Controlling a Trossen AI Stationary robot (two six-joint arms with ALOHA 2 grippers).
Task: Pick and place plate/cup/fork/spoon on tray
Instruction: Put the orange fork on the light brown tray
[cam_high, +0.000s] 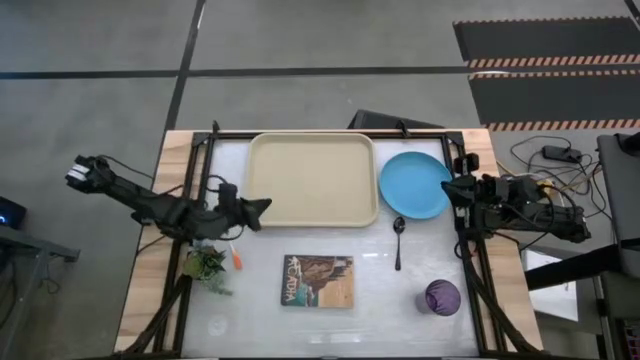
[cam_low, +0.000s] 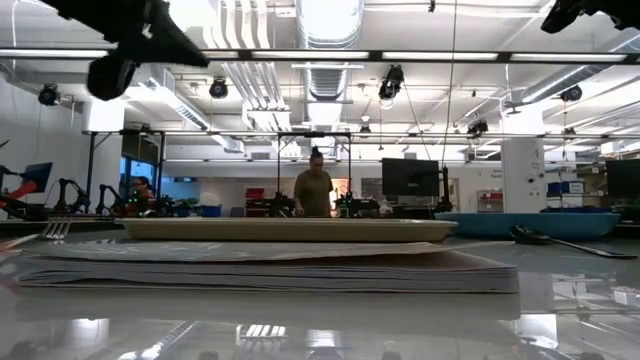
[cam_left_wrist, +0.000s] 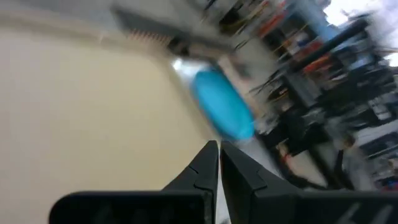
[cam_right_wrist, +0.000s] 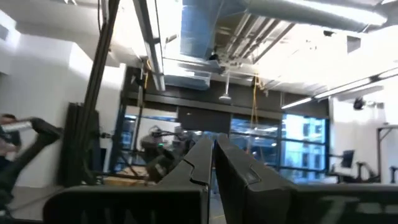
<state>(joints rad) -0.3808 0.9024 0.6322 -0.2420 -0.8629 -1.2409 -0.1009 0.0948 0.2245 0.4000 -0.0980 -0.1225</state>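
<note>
The beige tray (cam_high: 312, 178) lies at the table's far middle, with the light-blue plate (cam_high: 415, 185) on the table just to its right. The dark spoon (cam_high: 398, 240) lies in front of the plate, and the purple cup (cam_high: 442, 297) stands near the front right. The fork (cam_high: 237, 255), with its orange handle end, lies at the left, beside a small green plant. My left gripper (cam_high: 262, 207) is shut and empty, held above the tray's left front corner; its wrist view shows its fingertips (cam_left_wrist: 219, 149), the tray (cam_left_wrist: 74, 112) and the plate (cam_left_wrist: 224, 106). My right gripper (cam_high: 450, 189) is shut and empty, raised by the plate's right edge.
A picture-covered book (cam_high: 318, 280) lies at the front middle and fills the foreground of the low view (cam_low: 270, 265). A small green plant (cam_high: 207, 266) sits at the left. A person (cam_low: 313, 190) stands in the room beyond the table.
</note>
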